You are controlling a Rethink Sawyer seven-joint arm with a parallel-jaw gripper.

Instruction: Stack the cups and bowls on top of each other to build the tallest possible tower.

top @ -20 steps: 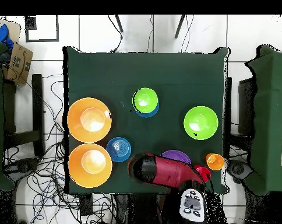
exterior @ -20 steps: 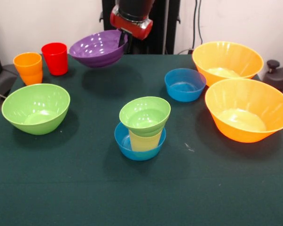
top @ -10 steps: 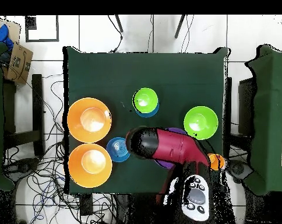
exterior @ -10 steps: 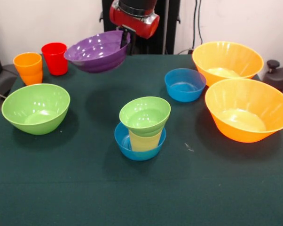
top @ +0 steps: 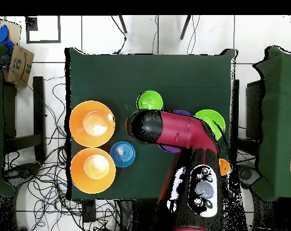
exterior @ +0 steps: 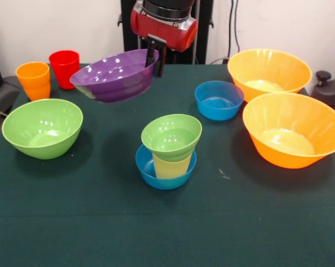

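Note:
My gripper [exterior: 155,58] is shut on the right rim of the wide purple bowl [exterior: 114,75] and holds it in the air, tilted, behind and left of the tower. The tower [exterior: 169,150] is a small blue bowl, a pale yellow cup in it and a small green bowl [exterior: 171,135] on top. In the overhead view the arm [top: 172,129] covers most of the purple bowl [top: 181,112]; the tower's green bowl [top: 150,100] shows beside it. The orange cup [exterior: 33,80] and red cup [exterior: 65,68] stand at the far left.
A large green bowl [exterior: 42,127] sits at the left. A small blue bowl [exterior: 218,99] sits right of centre. Two very large orange bowls [exterior: 269,71] [exterior: 294,128] fill the right side. They also show at the overhead view's left [top: 92,123] [top: 92,170].
The gripper has carried the purple bowl forward from the table's far edge toward the tower, and the bowl now hangs higher and nearer the camera.

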